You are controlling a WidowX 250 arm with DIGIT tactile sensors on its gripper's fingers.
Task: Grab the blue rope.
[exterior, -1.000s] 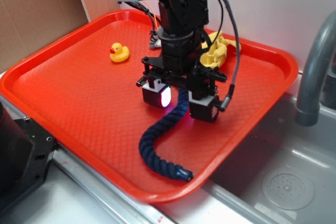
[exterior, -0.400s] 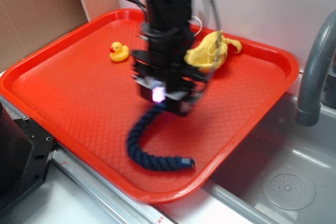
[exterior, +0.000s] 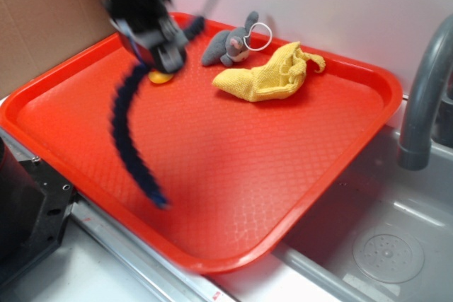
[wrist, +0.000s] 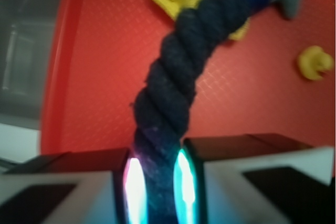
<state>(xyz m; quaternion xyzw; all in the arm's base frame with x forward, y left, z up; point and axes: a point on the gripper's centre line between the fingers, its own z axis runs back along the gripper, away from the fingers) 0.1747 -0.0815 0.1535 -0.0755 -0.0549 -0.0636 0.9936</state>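
Observation:
The blue rope [exterior: 126,139] is a thick dark navy twisted cord. It hangs blurred from my gripper [exterior: 157,53] above the tray, and its free end [exterior: 160,201] trails low near the front rim. In the wrist view the blue rope [wrist: 178,87] runs up from between my glowing pads [wrist: 135,184], clamped there by my gripper [wrist: 157,187], which is shut on it. The arm above is motion-blurred.
The red tray [exterior: 354,76] also carries a yellow knitted cloth [exterior: 272,74], a grey stuffed mouse [exterior: 230,46] at the back, and a yellow duck [exterior: 160,76] mostly hidden behind the gripper. A grey faucet [exterior: 423,97] and sink [exterior: 382,245] lie to the right. Cardboard [exterior: 42,12] stands at the back left.
The gripper has risen fast from the tray's middle, carrying the rope, which now dangles. The grey mouse and whole cloth are uncovered.

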